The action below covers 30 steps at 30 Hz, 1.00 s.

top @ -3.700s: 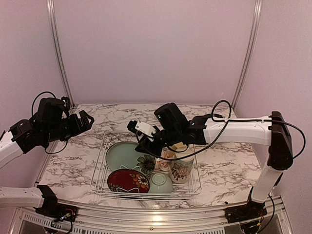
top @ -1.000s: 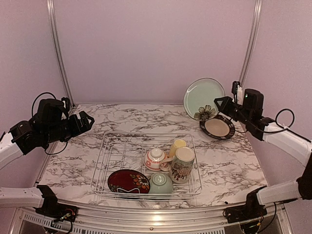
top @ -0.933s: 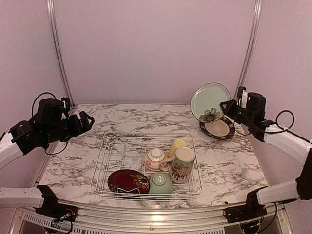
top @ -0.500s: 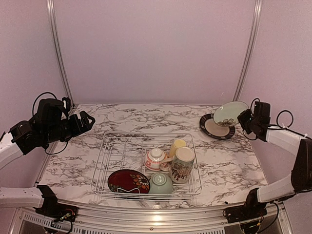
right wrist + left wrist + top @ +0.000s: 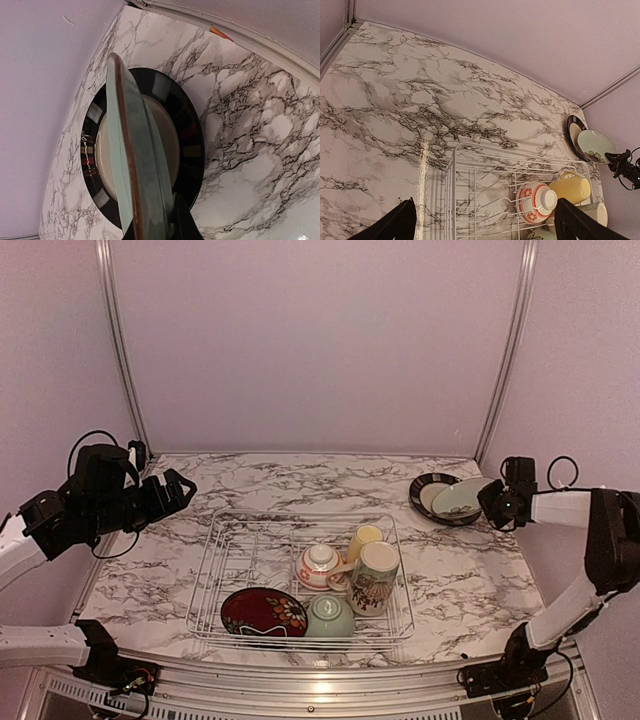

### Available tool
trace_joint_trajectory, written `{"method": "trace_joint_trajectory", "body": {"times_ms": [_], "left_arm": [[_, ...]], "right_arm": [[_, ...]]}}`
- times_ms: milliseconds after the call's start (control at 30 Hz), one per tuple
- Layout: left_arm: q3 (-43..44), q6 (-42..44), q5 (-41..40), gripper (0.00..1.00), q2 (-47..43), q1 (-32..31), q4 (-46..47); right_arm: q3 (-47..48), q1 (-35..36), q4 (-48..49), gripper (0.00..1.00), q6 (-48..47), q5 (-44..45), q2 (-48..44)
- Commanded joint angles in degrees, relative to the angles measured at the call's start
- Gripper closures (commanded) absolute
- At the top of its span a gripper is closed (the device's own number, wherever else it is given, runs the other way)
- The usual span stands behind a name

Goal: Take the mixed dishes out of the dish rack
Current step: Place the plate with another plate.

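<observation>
Right gripper clamped on rim of pale teal plate. Plate held tilted just ahead of gripper, over black-rimmed plate laid on desk; contact between plates not discernible. Dish rack well apart from that gripper, toward left arm. Dark red floral plate, pale green bowl, patterned mug, yellow cup and white-and-red bowl seen inside. Left gripper spread wide, nothing held, rack below and ahead.

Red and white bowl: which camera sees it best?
The left wrist camera. There the white-and-red bowl is close and big, its red pattern clear, next to the yellow cup in the dish rack. The top camera shows the bowl smaller, from above. The right wrist camera does not show it.
</observation>
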Motion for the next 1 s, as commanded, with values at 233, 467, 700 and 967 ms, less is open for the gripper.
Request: {"method": "trace_joint_trajectory", "body": {"times_ms": [233, 467, 700, 967], "left_arm": [[-0.64, 0.01, 0.52, 0.01, -1.63, -0.21, 0.81], [-1.24, -0.33, 1.55, 0.01, -1.17, -0.21, 2.56], [-0.8, -0.36, 3.63, 0.01, 1.09, -0.21, 3.99], [-0.86, -0.86, 4.14, 0.01, 1.35, -0.2, 4.55]], "right_arm": [[8.42, -0.63, 10.16, 1.0, 3.63, -4.94, 7.83], [8.41, -0.6, 12.87, 1.0, 2.72, -8.81, 11.4], [6.88, -0.63, 15.81, 0.89, 3.68, -10.3, 13.95], [5.68, -0.63, 18.5, 0.79, 4.34, -12.5, 16.98]]}}
